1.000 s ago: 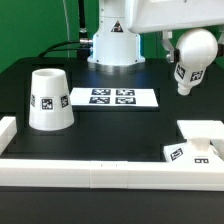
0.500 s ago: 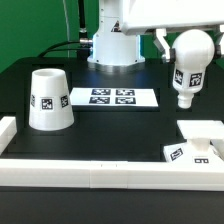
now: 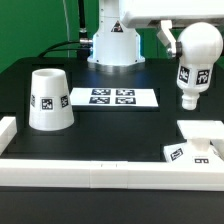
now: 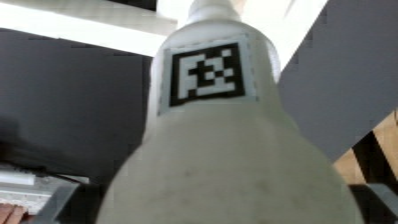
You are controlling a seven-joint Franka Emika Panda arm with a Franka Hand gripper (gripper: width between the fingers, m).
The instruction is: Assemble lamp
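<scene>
The white rounded bulb (image 3: 196, 60) hangs in the air at the exterior view's right, neck pointing down and tag facing the camera. My gripper (image 3: 192, 36) is shut on its round top; one dark finger (image 3: 168, 38) shows beside it. The bulb is above the low blocky base (image 3: 200, 143), which sits at the right front, and does not touch it. The cone shade (image 3: 48, 98) stands at the left, wide end down. In the wrist view the bulb (image 4: 214, 130) fills the picture and my fingers show at the lower corners.
The marker board (image 3: 111, 98) lies flat at the middle back, in front of the arm's pedestal (image 3: 112, 45). White border rails (image 3: 90, 170) run along the front edge and the left side.
The bulb has swung from tilted to nearly upright with its neck down, and has shifted a little to the exterior view's right and lower. Shade and base have not moved.
</scene>
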